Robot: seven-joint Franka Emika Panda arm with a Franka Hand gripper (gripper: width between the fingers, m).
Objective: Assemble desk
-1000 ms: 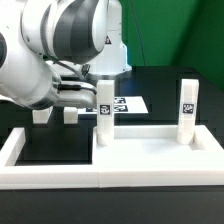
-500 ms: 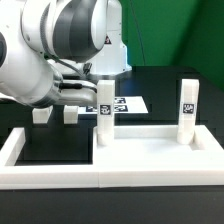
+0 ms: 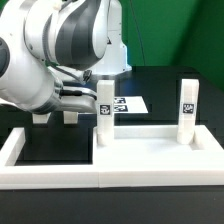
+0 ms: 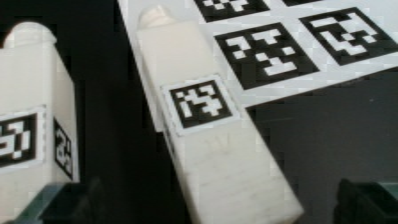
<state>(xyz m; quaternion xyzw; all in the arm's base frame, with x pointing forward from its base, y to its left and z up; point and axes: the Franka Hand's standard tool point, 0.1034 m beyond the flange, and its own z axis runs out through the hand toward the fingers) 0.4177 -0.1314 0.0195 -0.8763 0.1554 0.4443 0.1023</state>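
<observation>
The arm has sunk slightly; you are lining the spread pincer over a loose leg; centre, then close.

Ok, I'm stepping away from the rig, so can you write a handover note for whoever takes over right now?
Pincer: low by the loose legs; it is open.
Tabletop: lies flat at the exterior view's right.
Done: first leg and second leg stand upright on it. How firmly they are seated is not visible.
Left: third leg and fourth leg stand loose on the table behind, not yet fitted.
</observation>
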